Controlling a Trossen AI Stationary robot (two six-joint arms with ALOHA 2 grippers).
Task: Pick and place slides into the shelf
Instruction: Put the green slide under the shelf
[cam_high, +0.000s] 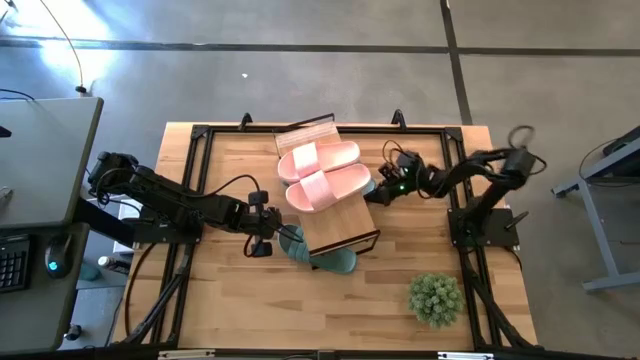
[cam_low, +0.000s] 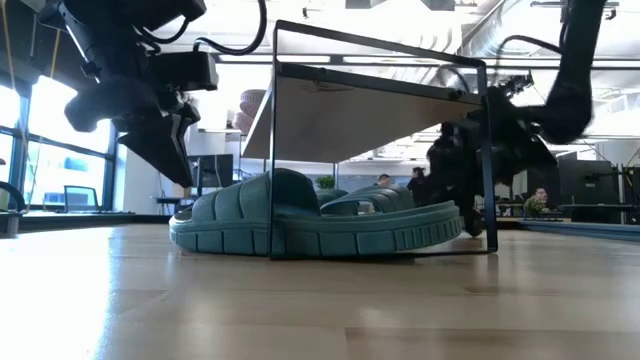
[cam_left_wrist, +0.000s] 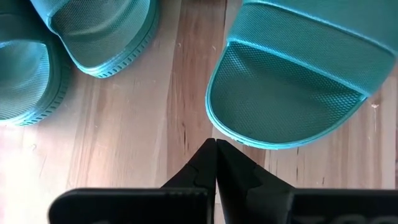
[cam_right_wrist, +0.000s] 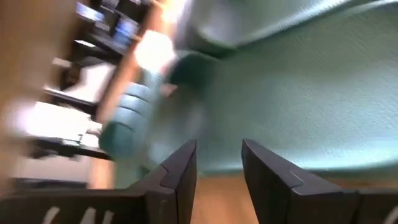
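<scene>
Left hand (cam_high: 272, 236) pinched fully shut on nothing, hovering low over the wooden tabletop (cam_high: 220, 300) just beside the left end of the small rack with its light wood plank top and thin black metal frame (cam_high: 345, 228). In the left wrist view, closed tips just short of the rounded end of a sage-green rubber slide sandal (cam_left_wrist: 292, 93), more green sandals (cam_left_wrist: 93, 31) lying a little apart on bare wood.

Two pale pink rubber slides (cam_high: 322, 172) side by side on the plank top, toward its far end. Green sandals tucked beneath the plank, one poking out at the near-left corner (cam_high: 335, 262); in the low view, side by side on the table, one sticking out past a frame leg (cam_low: 320, 222).

Right hand (cam_high: 384, 190) at the right end of the rack, low, beside a green sandal there. Fingers (cam_right_wrist: 180, 171) parted about a third of the way, nothing clamped between them, green rubber close ahead.

Probable step: last green sandals being settled on the lower level, right hand just beside one. Next move likely calls for backing clear without dragging it, or nudging the protruding sandal fully inside the frame. Small green potted plant (cam_high: 436, 297) near right, well apart.
</scene>
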